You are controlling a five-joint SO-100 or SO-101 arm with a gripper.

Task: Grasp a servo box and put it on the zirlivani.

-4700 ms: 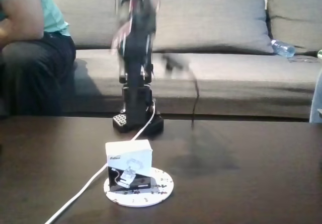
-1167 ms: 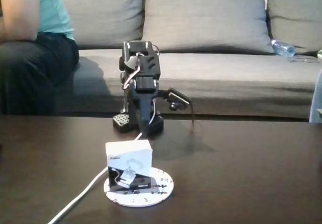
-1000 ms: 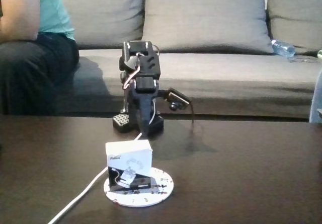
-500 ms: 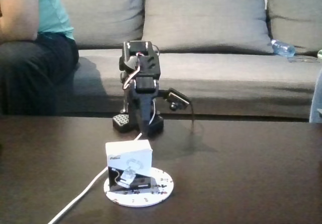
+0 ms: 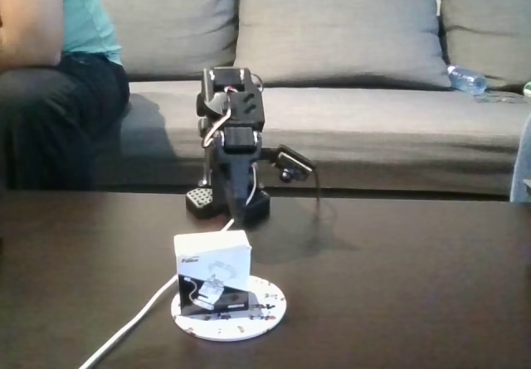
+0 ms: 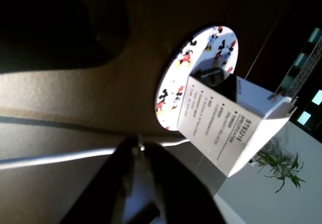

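The servo box (image 5: 212, 257), white on top and black below with a servo picture, stands on the left part of the zirlivani (image 5: 267, 307), a flat round white disc with small coloured figures. In the wrist view the servo box (image 6: 226, 128) rests on the zirlivani (image 6: 176, 88), which shows cartoon mice. My gripper (image 5: 236, 209) hangs folded down over the arm's base, well behind the box and apart from it. At the bottom of the wrist view, the tips of my gripper (image 6: 138, 144) meet with nothing between them.
A white cable (image 5: 141, 311) runs from the arm's base (image 5: 199, 199) past the box to the front left. A person (image 5: 50, 70) sits on the grey sofa (image 5: 348, 46) behind the dark table (image 5: 415, 286). A water bottle (image 5: 466, 80) lies on the sofa.
Earlier the arm was raised and blurred in motion; it has since folded down over its base. Over the last second my gripper has stayed still.
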